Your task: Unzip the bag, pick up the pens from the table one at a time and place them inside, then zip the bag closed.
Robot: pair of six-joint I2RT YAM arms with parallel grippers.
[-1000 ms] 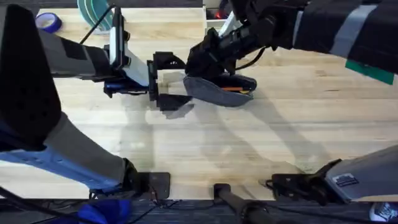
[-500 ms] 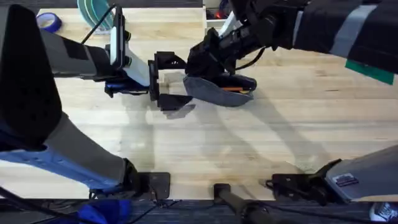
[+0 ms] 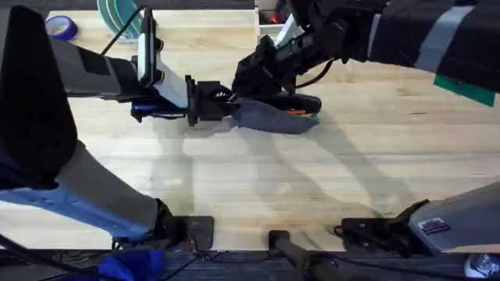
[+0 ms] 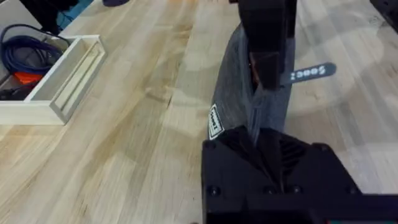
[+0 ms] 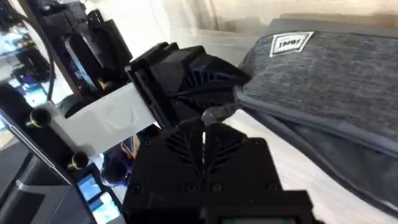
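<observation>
Overhead view: the left hand, open half a second ago, has clamped the bag's nine-o'clock end at the counter's twelve-o'clock side, while the right hand pinches the zipper pull, ready for zipping.

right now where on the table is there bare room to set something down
Bare wood spans the light plank table between the blue-grey fabric pouch and the arm bases, plus the stretch right of the pouch. It is crowded where the left gripper and right gripper meet at the pouch's end.
</observation>
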